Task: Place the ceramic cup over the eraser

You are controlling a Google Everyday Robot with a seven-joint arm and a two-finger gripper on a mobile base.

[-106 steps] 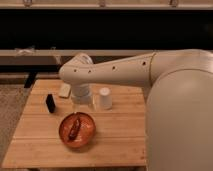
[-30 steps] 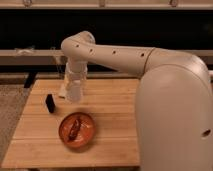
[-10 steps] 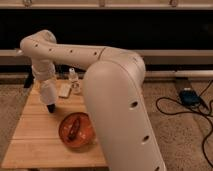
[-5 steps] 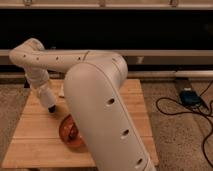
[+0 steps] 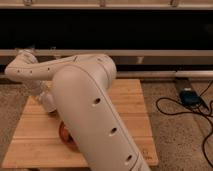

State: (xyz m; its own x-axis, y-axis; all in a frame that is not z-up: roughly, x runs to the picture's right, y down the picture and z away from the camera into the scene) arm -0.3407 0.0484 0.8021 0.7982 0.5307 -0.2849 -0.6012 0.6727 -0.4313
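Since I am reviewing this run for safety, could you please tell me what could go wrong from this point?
1. The arm hides most of the table; the ceramic cup shows but the eraser does not, and their alignment cannot be checked.
2. The gripper sits low at the table's left side, close to the orange bowl. A sideways move might nudge the bowl.
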